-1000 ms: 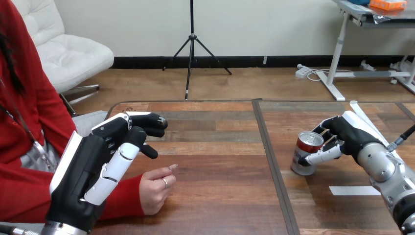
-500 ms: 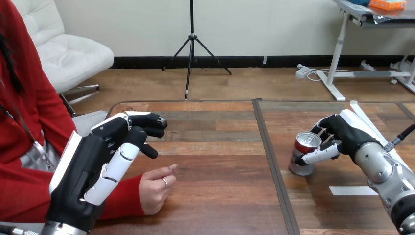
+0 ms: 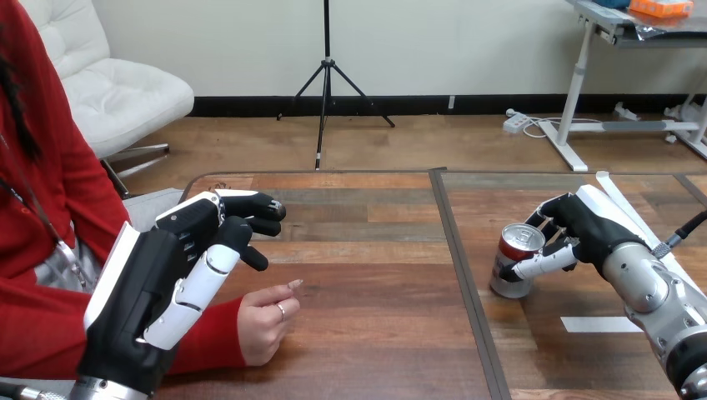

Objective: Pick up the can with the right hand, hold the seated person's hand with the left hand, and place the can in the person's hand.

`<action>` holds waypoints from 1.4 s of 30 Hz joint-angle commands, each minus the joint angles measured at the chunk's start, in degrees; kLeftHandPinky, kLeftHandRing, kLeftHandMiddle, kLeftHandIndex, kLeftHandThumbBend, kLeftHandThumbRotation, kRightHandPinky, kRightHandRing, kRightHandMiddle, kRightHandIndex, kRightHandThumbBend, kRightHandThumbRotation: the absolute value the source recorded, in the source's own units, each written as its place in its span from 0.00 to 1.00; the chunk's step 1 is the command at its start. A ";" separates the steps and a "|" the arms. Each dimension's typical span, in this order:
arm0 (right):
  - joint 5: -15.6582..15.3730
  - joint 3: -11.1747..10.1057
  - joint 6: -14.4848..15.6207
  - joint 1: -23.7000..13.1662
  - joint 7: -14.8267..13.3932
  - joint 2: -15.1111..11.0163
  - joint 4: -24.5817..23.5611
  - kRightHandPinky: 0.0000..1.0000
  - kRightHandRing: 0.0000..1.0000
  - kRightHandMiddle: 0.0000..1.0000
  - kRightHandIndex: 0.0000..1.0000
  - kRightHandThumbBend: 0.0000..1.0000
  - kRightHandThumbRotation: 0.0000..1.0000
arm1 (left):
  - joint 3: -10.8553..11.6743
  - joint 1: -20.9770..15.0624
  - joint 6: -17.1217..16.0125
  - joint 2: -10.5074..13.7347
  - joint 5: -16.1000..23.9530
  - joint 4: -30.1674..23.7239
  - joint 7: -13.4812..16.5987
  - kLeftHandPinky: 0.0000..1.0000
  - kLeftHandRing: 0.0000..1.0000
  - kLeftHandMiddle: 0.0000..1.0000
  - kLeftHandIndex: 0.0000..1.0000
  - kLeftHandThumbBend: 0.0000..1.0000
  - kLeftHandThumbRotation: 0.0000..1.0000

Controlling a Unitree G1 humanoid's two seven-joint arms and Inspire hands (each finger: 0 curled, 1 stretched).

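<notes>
Your right hand (image 3: 584, 233) is wrapped on the can (image 3: 513, 271) — thumb across the front, fingers round the back, low down near the base. The can is on the right half of the bench (image 3: 375, 333), just right of the dark seam, about upright, and I can't tell whether its base is clear of the wood. A grip that low looks likely to let the can tip, so squeeze firm and keep it upright as you lift, straight up before you travel. Over on the left, your left hand (image 3: 167, 292) hangs loose with relaxed fingers, holding nothing, raised above and apart from the person's hand (image 3: 263, 321), which rests on the bench with its fingers lightly curled. Lower that left hand gently onto theirs and close softly — get that hold settled before the can crosses the seam, then carry the can low and slow
</notes>
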 commanded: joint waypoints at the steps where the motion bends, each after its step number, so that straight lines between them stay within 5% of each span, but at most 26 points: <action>1: 1.17 -0.95 -2.08 -2.48 -2.21 -0.49 -2.05 0.33 0.38 0.43 0.47 0.71 0.00 | 0.53 -2.60 -0.95 0.85 -0.04 0.23 0.51 0.50 0.67 0.68 0.62 0.60 0.81; 13: 2.38 -1.98 -2.86 -2.57 -1.37 -0.85 -2.35 0.35 0.40 0.45 0.48 0.72 0.00 | 0.90 -3.27 -2.78 1.51 1.74 1.31 0.62 0.50 0.67 0.68 0.62 0.55 0.82; 19: 3.33 -2.50 -2.84 -2.64 -0.94 -0.97 -2.68 0.36 0.41 0.46 0.48 0.73 0.00 | 2.24 -3.52 -3.04 2.86 6.08 1.18 2.00 0.49 0.66 0.68 0.62 0.57 0.82; 27: 4.01 -2.77 -3.78 -2.72 -0.48 -1.58 -3.40 0.37 0.41 0.46 0.48 0.74 0.00 | 6.29 -4.20 -4.17 7.89 9.61 0.86 1.74 0.49 0.68 0.70 0.64 0.74 0.68; 32: 4.14 -2.92 -4.08 -2.79 -0.09 -1.86 -3.73 0.37 0.41 0.46 0.48 0.75 0.00 | 8.01 -3.86 -1.54 10.02 9.16 -0.80 1.27 0.49 0.71 0.73 0.67 0.91 0.56; 36: 4.10 -3.04 -4.08 -2.89 0.19 -2.10 -4.06 0.37 0.42 0.46 0.48 0.75 0.00 | 9.51 -3.28 2.17 13.21 8.86 -2.72 -0.49 0.50 0.73 0.76 0.69 0.97 0.51; 42: 4.17 -3.33 -4.30 -2.86 0.41 -2.33 -4.67 0.38 0.43 0.47 0.48 0.75 0.00 | 10.82 -3.14 2.87 16.92 10.56 -3.21 -2.30 0.51 0.76 0.79 0.73 0.99 0.45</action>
